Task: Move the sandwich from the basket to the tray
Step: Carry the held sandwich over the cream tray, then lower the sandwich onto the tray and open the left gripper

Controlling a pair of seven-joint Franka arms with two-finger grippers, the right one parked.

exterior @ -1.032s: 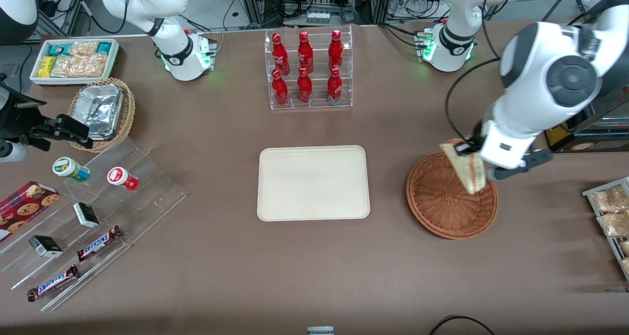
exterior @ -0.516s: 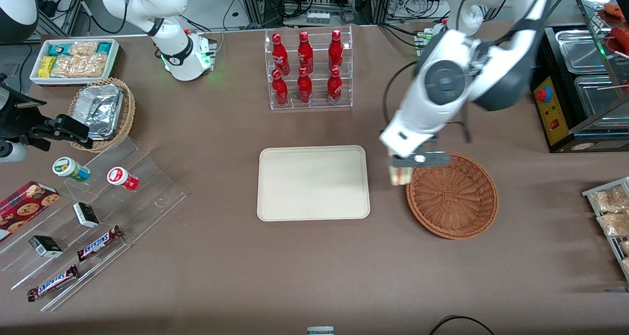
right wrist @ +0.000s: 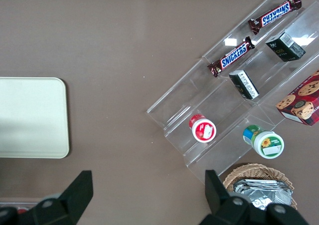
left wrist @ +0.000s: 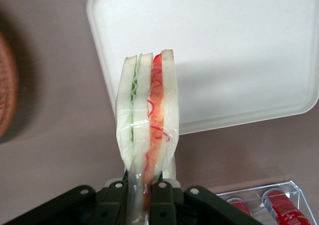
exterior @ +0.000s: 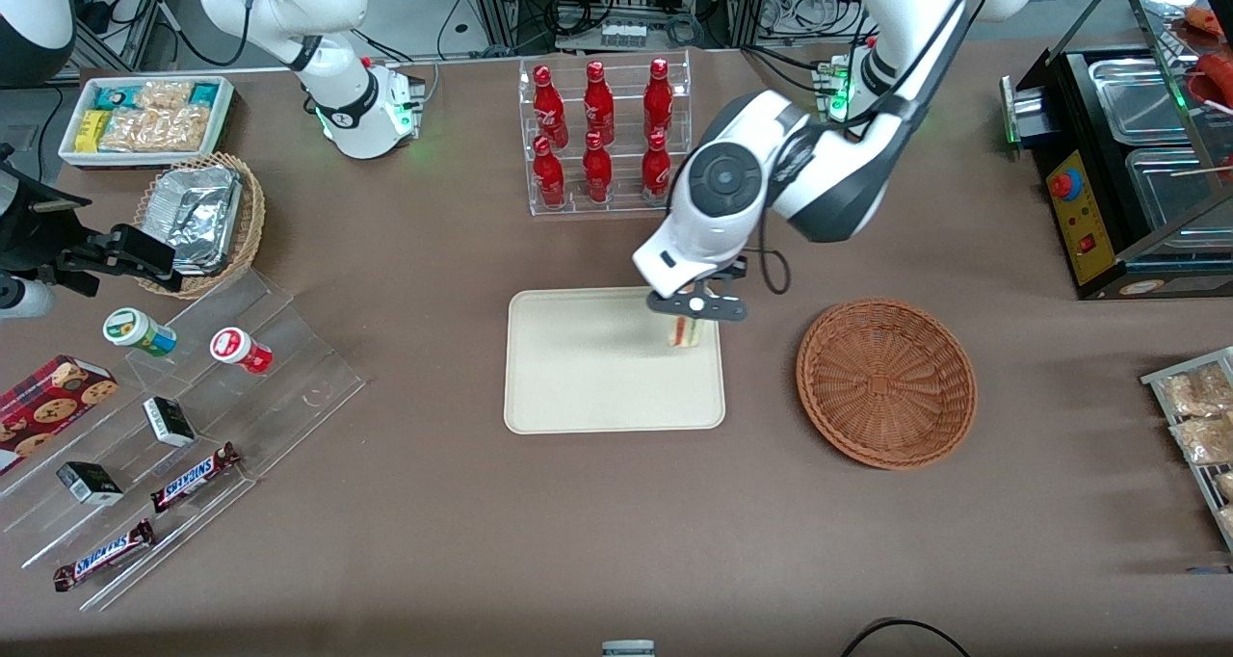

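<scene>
My left gripper (exterior: 687, 312) hangs above the cream tray (exterior: 578, 378), over the part of it nearest the round reddish-brown basket (exterior: 886, 382). It is shut on the sandwich (exterior: 686, 331), a plastic-wrapped wedge of white bread with red and green filling. In the left wrist view the sandwich (left wrist: 147, 117) hangs down from the gripper (left wrist: 145, 195), clamped at its narrow end, over the rim of the tray (left wrist: 239, 60). The basket holds nothing.
A clear rack of red bottles (exterior: 602, 137) stands farther from the front camera than the tray. Toward the parked arm's end lie a clear stepped stand with snacks (exterior: 164, 426), a tan basket of foil containers (exterior: 202, 219) and a white bin of packets (exterior: 144, 118). A metal counter (exterior: 1137, 156) stands at the working arm's end.
The gripper has carried the sandwich down from over the basket, across the gap between basket and tray, and now over the tray's nearest part.
</scene>
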